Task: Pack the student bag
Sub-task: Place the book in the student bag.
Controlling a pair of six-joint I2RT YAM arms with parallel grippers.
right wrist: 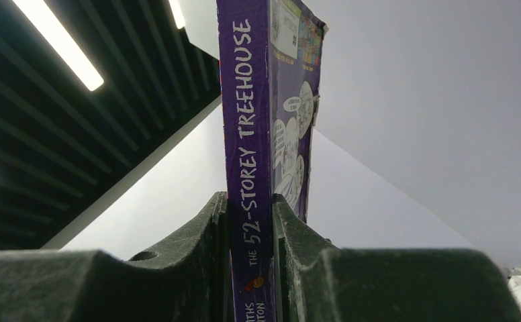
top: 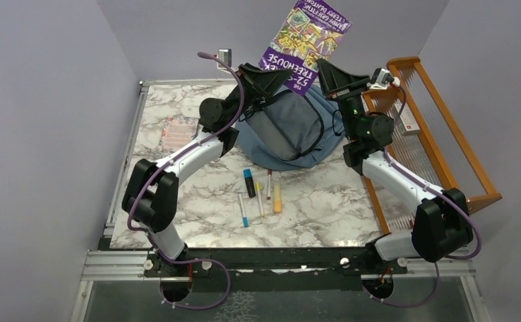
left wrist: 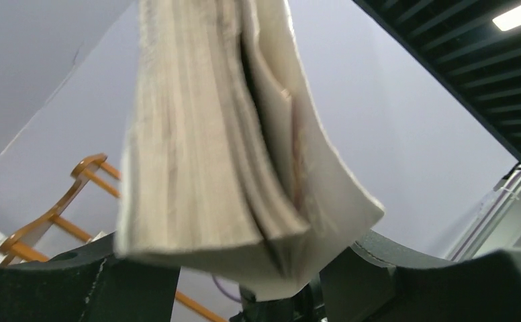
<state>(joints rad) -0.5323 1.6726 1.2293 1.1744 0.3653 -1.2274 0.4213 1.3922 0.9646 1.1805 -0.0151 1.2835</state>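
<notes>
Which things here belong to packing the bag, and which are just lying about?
Job: student bag; purple book, spine clamped in the right gripper; pens and patterned booklet on the table, probably still to pack.
Lying about: orange rack; small box on it.

Glossy paper book [top: 308,41], matt cloth student bag [top: 288,131], marble-look table [top: 325,196], varnished wooden rack [top: 483,200].

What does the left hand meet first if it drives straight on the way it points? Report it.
The book: its page edge sits right between the fingers of the left hand, directly ahead. Whether they touch it is unclear.
</notes>
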